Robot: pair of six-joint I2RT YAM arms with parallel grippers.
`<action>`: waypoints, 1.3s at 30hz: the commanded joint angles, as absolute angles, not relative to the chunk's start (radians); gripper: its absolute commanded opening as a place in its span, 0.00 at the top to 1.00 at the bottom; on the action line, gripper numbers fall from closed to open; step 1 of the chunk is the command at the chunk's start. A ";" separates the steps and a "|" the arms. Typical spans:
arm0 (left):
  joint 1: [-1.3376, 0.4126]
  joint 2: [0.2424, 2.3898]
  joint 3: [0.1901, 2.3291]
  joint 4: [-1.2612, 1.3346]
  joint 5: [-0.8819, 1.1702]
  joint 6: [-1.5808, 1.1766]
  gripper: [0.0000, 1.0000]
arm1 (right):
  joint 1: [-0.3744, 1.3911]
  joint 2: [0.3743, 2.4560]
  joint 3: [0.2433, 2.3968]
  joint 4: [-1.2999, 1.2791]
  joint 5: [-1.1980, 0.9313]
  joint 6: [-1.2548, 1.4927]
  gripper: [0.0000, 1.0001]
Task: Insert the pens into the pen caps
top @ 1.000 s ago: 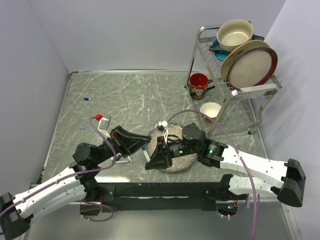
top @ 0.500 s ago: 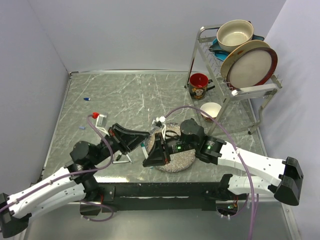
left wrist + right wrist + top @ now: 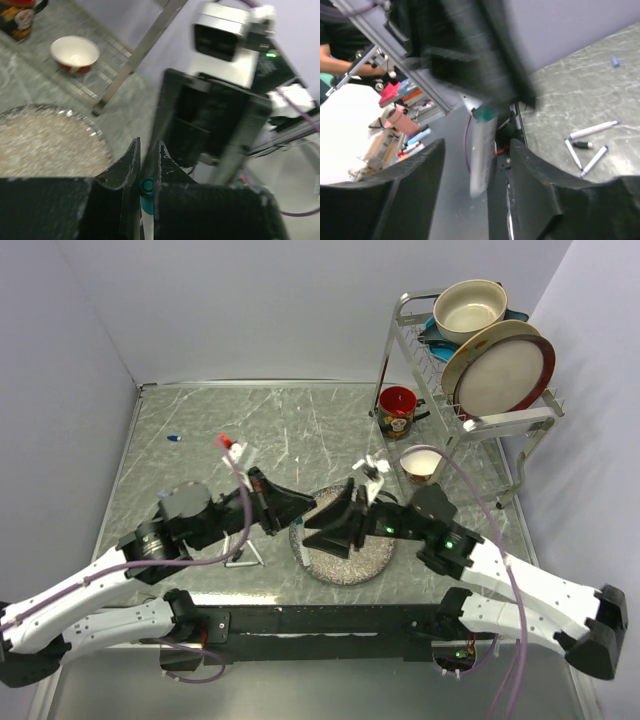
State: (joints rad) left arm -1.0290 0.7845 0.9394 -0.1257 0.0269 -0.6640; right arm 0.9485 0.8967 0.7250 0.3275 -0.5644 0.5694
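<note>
The left gripper (image 3: 148, 150) is narrow, pinching a teal cap (image 3: 146, 189), and a white pen (image 3: 481, 160) sticks out of that cap toward the right gripper (image 3: 477, 147). The right gripper's jaws stand wide on either side of the barrel and touch nothing. The two grippers meet above the 10 o'clock edge of the speckled plate (image 3: 370, 558). Blur hides how deep the pen sits in the cap. If it is only partly seated, nothing else supports the barrel, so it may slip out, strike the plate rim and roll off. A crooked pull-back by the right gripper could also knock it loose. Other pens (image 3: 592, 130) and a black cap (image 3: 583, 145) lie on the table (image 3: 200, 410) at about 3 o'clock from the held pen in the right wrist view.
</note>
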 commanded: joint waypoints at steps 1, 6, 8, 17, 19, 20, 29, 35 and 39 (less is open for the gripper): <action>-0.997 0.839 1.060 -0.276 -0.034 -0.563 0.99 | 0.950 0.718 0.632 0.253 -0.511 0.529 0.30; -0.853 0.909 1.100 -0.334 -0.052 -0.552 0.99 | 0.950 0.585 0.543 0.203 -0.483 0.540 0.19; -0.795 0.965 1.108 -0.365 -0.078 -0.558 0.99 | 0.950 0.542 0.528 0.187 -0.463 0.546 0.12; -0.542 1.232 1.107 -0.353 -0.092 -0.545 0.99 | 0.950 0.424 0.503 0.118 -0.350 0.552 0.01; -0.476 1.313 1.141 -0.333 -0.055 -0.529 0.99 | 0.951 0.385 0.491 0.130 -0.336 0.566 0.00; -0.459 1.343 1.160 -0.344 -0.070 -0.525 0.99 | 0.951 0.374 0.482 0.133 -0.330 0.569 0.00; -0.374 1.759 1.433 -0.448 -0.120 -0.433 0.99 | 0.950 0.301 0.508 0.065 -0.308 0.561 0.00; -0.344 1.922 1.535 -0.462 -0.103 -0.427 0.98 | 0.950 0.279 0.525 0.021 -0.288 0.551 0.00; -0.333 1.989 1.574 -0.488 -0.098 -0.411 0.95 | 0.950 0.284 0.514 0.044 -0.290 0.555 0.00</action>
